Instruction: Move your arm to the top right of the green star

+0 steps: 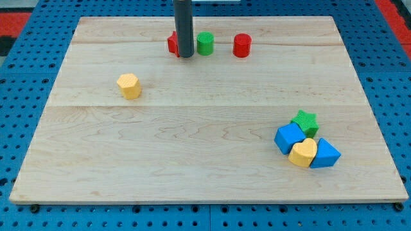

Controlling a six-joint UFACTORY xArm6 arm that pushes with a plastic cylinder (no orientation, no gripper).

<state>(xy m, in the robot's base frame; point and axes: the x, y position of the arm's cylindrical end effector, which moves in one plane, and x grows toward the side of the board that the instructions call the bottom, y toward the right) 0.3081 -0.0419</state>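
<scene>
The green star (305,121) lies at the view's lower right, at the top of a tight cluster. It touches a blue cube (289,137), with a yellow heart (302,153) and a blue triangle (325,154) below it. My tip (185,56) is far away at the view's top centre, up and to the left of the star. It stands between a red block (173,43), partly hidden behind the rod, and a green cylinder (205,43).
A red cylinder (242,45) stands to the right of the green cylinder near the top edge. A yellow hexagon block (129,85) sits alone at the view's left. The wooden board (205,173) rests on a blue pegboard.
</scene>
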